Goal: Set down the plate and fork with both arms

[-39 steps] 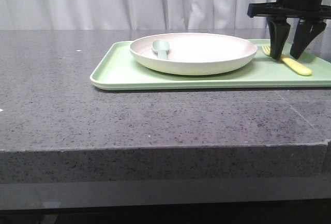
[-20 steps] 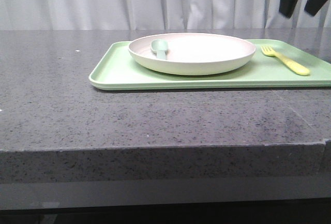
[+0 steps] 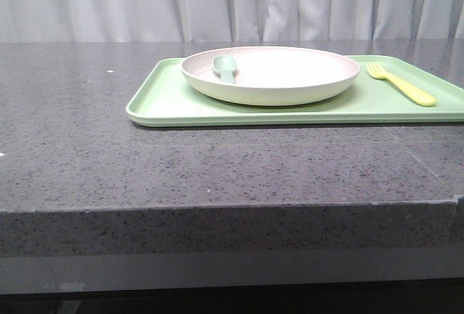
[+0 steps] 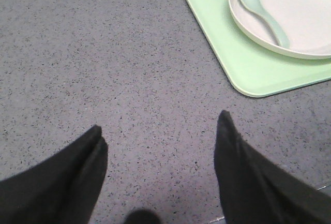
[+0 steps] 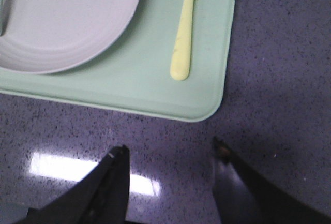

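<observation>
The off-white plate point(image 3: 279, 75) sits on the light-green tray point(image 3: 174, 100) with a pale grey-green spoon point(image 3: 225, 67) in it. The yellow fork point(image 3: 402, 85) lies on the tray to the right of the plate. Neither gripper shows in the front view. In the left wrist view my left gripper point(image 4: 160, 131) is open and empty over bare counter, apart from the tray point(image 4: 243, 69), plate point(image 4: 295, 12) and spoon point(image 4: 261, 14). In the right wrist view my right gripper point(image 5: 170, 149) is open and empty over the counter, short of the tray's corner point(image 5: 201, 105); the fork point(image 5: 185, 30) and plate point(image 5: 62, 22) lie beyond.
The dark speckled stone counter point(image 3: 109, 133) has its front edge close to the camera. A white curtain point(image 3: 217, 2) hangs behind the counter. A bright light reflection point(image 5: 57, 164) lies on the counter by the right gripper.
My right gripper stood open around the fork's handle on the tray, then rose and left the front view. The fork stays on the tray.
</observation>
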